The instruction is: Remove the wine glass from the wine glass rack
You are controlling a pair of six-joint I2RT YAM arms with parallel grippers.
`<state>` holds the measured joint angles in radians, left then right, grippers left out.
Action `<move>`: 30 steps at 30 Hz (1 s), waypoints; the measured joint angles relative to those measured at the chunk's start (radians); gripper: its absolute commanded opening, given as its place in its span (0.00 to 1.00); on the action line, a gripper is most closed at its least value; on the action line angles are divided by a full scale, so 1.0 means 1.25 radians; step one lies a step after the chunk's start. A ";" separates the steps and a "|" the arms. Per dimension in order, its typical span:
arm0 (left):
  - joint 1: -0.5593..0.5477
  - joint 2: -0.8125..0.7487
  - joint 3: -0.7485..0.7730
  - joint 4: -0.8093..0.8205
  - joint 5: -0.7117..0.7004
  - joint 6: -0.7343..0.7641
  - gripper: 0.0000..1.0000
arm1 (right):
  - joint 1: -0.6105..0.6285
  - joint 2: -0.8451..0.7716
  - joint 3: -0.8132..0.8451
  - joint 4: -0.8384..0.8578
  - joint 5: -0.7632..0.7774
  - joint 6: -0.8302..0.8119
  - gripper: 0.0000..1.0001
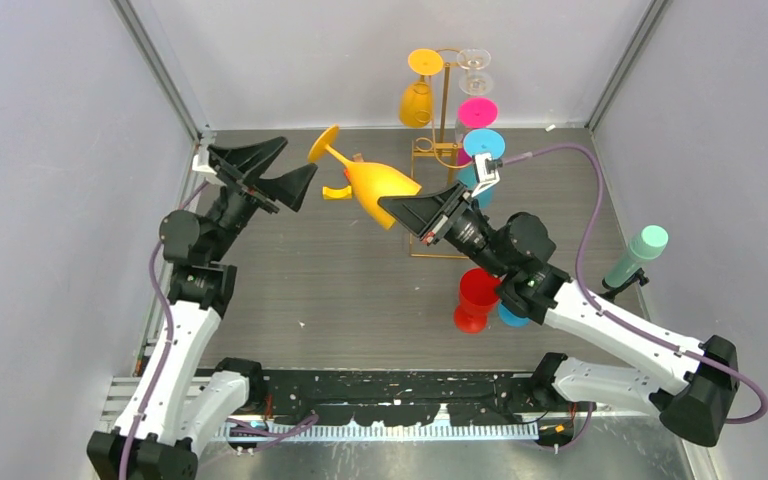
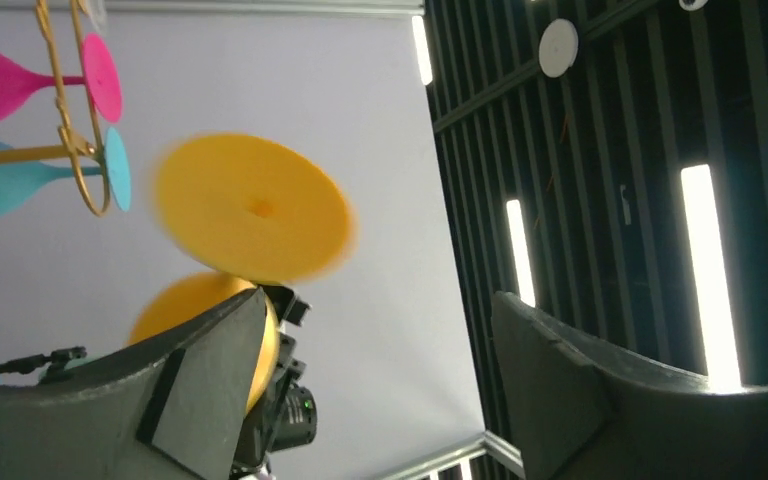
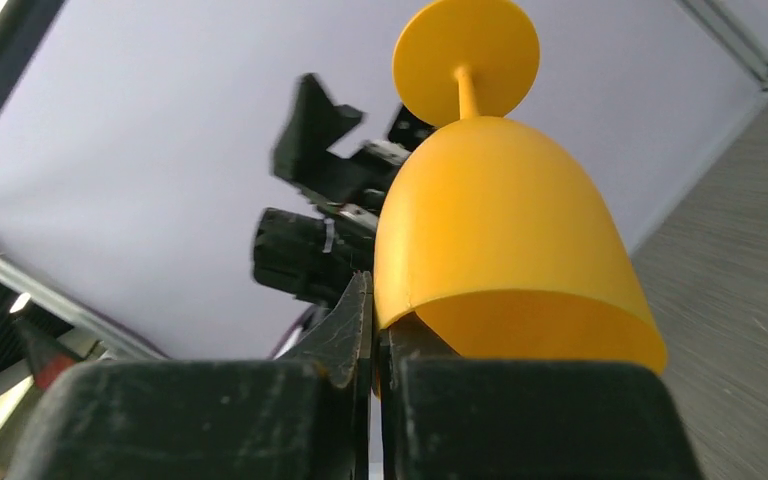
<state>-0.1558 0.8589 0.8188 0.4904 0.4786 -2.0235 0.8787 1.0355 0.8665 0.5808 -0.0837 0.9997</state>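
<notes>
Table point(image 1: 310, 270): it is lying under both arms.
Wine glass rack point(image 1: 447, 110): it is standing at the far side, holding other glasses point(image 1: 478, 112) on its hooks.
Right claw point(image 1: 400, 210): it is pinching the rim of the wine glass point(image 1: 375, 185), jaws shut tight.
Left claw point(image 1: 295, 160): it is gaping wide, holding nothing, just beside the round foot.
Wine glass: it is hanging in the air, off the rack and near it.
Slant: the bowl is pointing at the right claw, the foot at the left claw.
Look: it is showing orange-yellow, not see-through, with a thin stem.
</notes>
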 measured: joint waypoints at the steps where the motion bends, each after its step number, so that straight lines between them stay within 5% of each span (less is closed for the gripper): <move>1: 0.000 -0.011 0.004 -0.012 0.001 0.023 0.93 | 0.000 -0.002 0.000 -0.026 0.011 -0.005 0.00; 7: 0.000 -0.110 0.034 -0.161 0.004 0.263 0.99 | 0.000 -0.017 0.056 -0.294 0.097 -0.051 0.00; 13: 0.000 -0.163 0.149 -0.595 -0.081 0.707 1.00 | -0.001 0.005 0.192 -0.642 0.164 -0.109 0.00; 17: 0.000 -0.164 0.179 -0.765 -0.145 0.886 1.00 | 0.024 0.040 0.215 -0.798 0.185 -0.143 0.00; 30: 0.000 -0.126 0.221 -1.004 -0.243 1.170 1.00 | 0.149 0.164 0.336 -1.183 0.284 -0.298 0.00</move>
<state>-0.1558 0.7017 1.0950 -0.7647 0.1745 -0.5610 1.0653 1.2400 1.2861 -0.8978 0.2718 0.6266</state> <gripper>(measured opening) 0.994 0.039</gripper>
